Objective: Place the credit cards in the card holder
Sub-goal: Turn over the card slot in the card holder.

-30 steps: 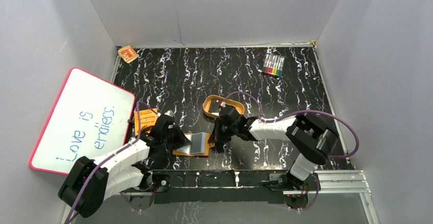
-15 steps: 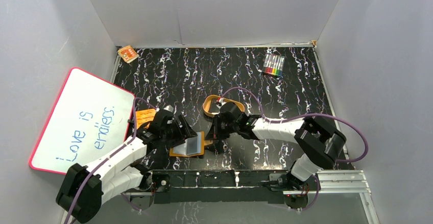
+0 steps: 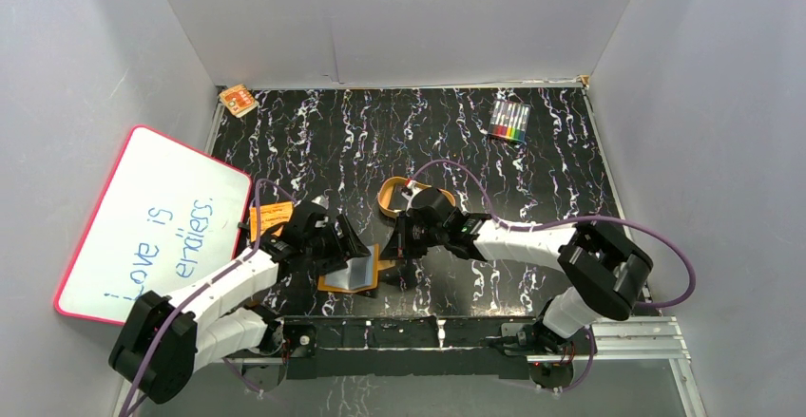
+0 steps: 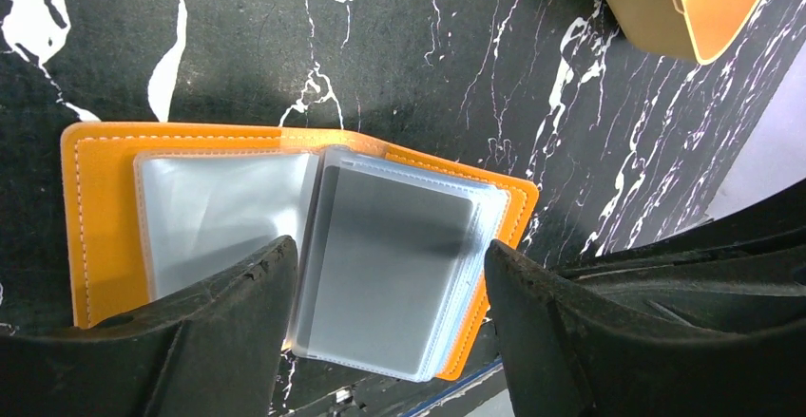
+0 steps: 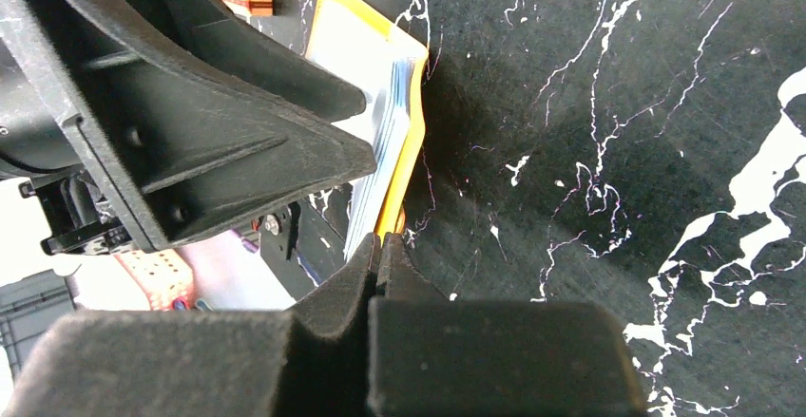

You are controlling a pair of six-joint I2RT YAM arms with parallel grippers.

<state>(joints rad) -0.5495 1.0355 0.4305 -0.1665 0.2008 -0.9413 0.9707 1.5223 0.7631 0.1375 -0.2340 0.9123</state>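
The card holder [image 4: 100, 199] lies open beneath my left gripper [image 4: 385, 274], whose fingers are spread astride its sleeves [image 4: 219, 208]. My right gripper [image 5: 376, 265], pressed together (nothing visibly pinched), is just beside its edge. I'd steady the holder first.

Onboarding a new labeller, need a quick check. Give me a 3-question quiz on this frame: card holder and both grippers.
1. True or false: the card holder lies open on the table.
2. The left gripper is: A) open, above the clear sleeves; B) shut on a card; C) out of view.
3. Fill in: the right gripper has its jaws ___, its tip at the card holder's edge.
Key: 1 true; 2 A; 3 shut.
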